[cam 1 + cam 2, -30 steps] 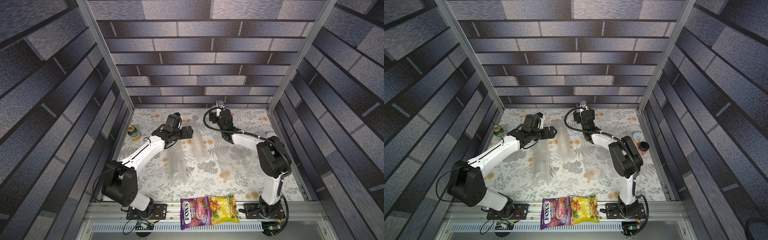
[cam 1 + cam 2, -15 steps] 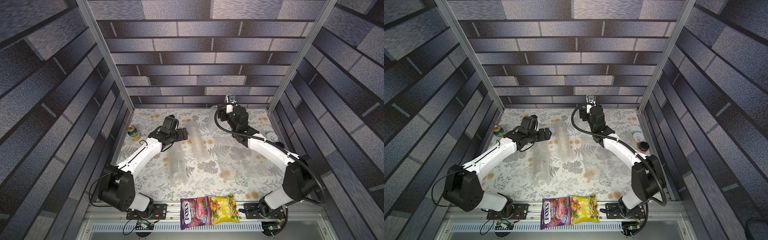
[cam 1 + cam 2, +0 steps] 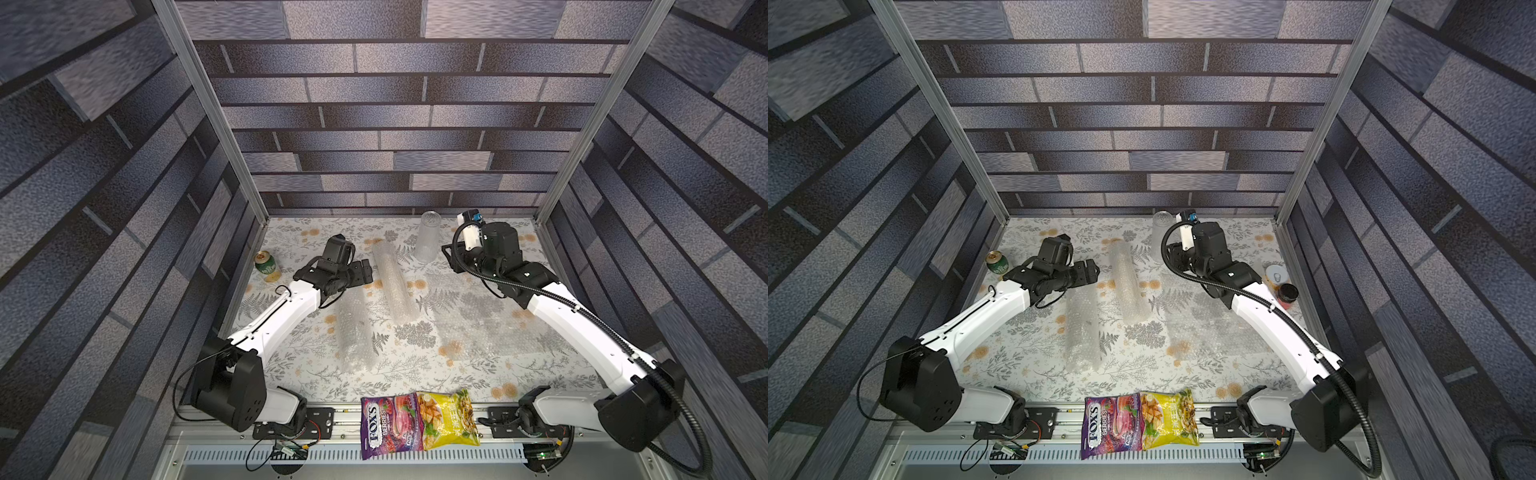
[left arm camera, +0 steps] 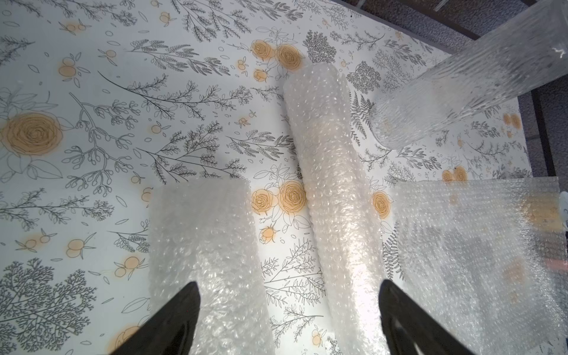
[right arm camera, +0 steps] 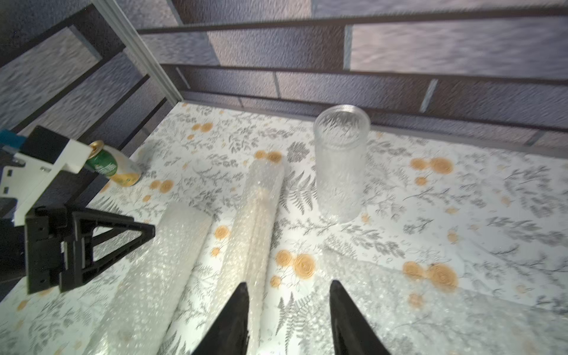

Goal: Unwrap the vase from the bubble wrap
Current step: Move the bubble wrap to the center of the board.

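Observation:
A clear ribbed vase (image 3: 429, 243) (image 5: 339, 166) stands upright and bare near the back wall. Two rolls of bubble wrap lie on the floral table: a slimmer one (image 3: 392, 286) (image 4: 332, 190) in the middle and a wider one (image 3: 353, 332) (image 4: 203, 246) to its left. What is inside the rolls does not show. A flat bubble wrap sheet (image 3: 478, 328) is spread on the right. My left gripper (image 3: 368, 274) (image 4: 289, 284) hovers open over the far ends of the rolls. My right gripper (image 5: 289, 284) sits just right of the vase, jaws apart and empty.
A green can (image 3: 266, 264) stands at the back left. Two snack bags, purple (image 3: 390, 424) and yellow (image 3: 446, 417), lie on the front rail. A white-lidded tin (image 3: 1277, 275) and a dark jar (image 3: 1288, 293) sit by the right wall. Brick-patterned walls close three sides.
My right arm has swung right and drawn back from the vase, which now stands free, and its jaws have narrowed. My left gripper has shifted slightly left, still open.

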`<state>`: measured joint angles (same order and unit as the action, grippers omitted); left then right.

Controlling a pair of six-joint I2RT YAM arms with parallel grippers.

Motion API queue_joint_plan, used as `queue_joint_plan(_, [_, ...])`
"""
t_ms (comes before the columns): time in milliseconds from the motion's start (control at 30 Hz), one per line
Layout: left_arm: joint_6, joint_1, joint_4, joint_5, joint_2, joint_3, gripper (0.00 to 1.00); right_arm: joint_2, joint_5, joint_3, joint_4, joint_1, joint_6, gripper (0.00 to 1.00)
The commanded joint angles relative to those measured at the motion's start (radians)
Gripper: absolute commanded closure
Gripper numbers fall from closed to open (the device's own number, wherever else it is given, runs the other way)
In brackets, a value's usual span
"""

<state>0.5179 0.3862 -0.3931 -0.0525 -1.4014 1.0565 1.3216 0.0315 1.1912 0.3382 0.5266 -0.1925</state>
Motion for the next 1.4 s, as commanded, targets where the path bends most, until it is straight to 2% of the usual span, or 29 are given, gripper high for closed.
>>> queue_joint_plan(0, [0.025, -0.002, 0.009, -0.025, 0.028, -0.025, 0.07, 0.08, 0.143, -0.044, 0.056, 0.018, -0.103, 0.58])
queue_joint_plan(267, [0.002, 0.002, -0.01, -0.022, 0.051, -0.046, 0.06, 0.298, 0.096, 0.075, 0.119, 0.063, -0.127, 0.65])
queue_joint_plan(533, [0.0, 0.006, 0.0, -0.015, 0.048, -0.051, 0.06, 0.475, 0.052, 0.186, 0.154, 0.086, -0.138, 0.63])
queue_joint_plan(733, [-0.002, 0.009, 0.0, -0.009, 0.045, -0.05, 0.06, 0.573, 0.066, 0.248, 0.158, 0.094, -0.135, 0.63])
queue_joint_plan(1367, [-0.006, 0.009, 0.008, -0.012, 0.027, -0.051, 0.06, 0.696, 0.05, 0.339, 0.16, 0.114, -0.127, 0.7])
